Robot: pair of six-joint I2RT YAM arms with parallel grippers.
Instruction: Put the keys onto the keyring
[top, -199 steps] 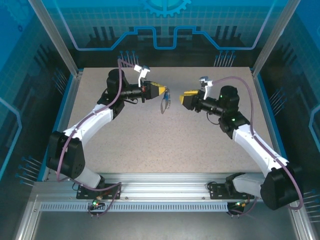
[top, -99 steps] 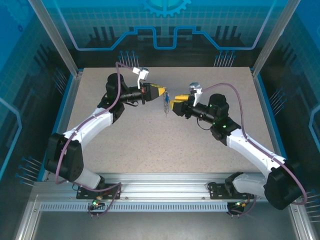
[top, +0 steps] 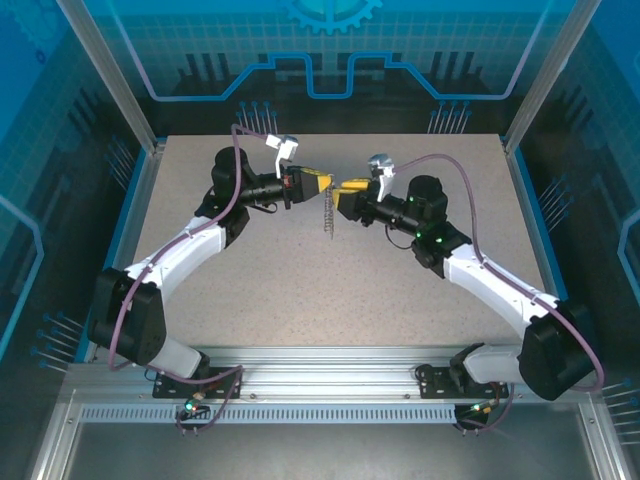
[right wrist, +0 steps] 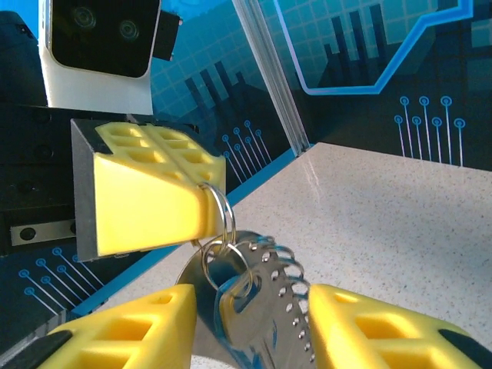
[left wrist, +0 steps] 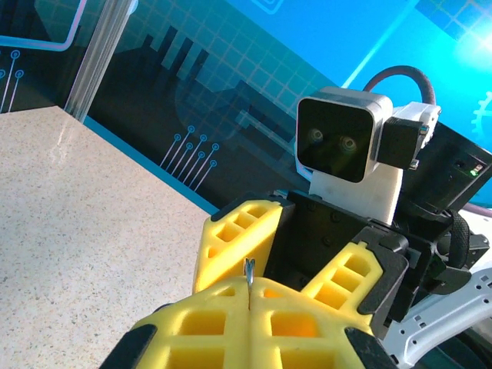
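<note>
The key, blue at the head, hung in a small bunch under the keyring, with the chain dangling beside it. From the right wrist view I could not tell whether the key was fully threaded on or only caught on a coil. The bunch was up in the air over the far middle of the counter, touching nothing below.

The left jaws were pressed together on the keyring's wire, pinching it at their very tips, with just a sliver of metal showing between the pads. The right jaws stood spread, one finger on either side of the hanging key and chain. As far as I could see they touched neither, and the two sets of jaws were almost nose to nose.

That tip-only pinch looked like the weak point to me. A sideways tug from the right jaws could twist the wire out of the left ones and drop the lot onto the counter. The bunch hung loose, so it could swing or turn as the right jaws shut. They might then catch the chain instead of the key, or clamp both together. With the fingers that close, a small misjudged push could also knock pad against pad.
</note>
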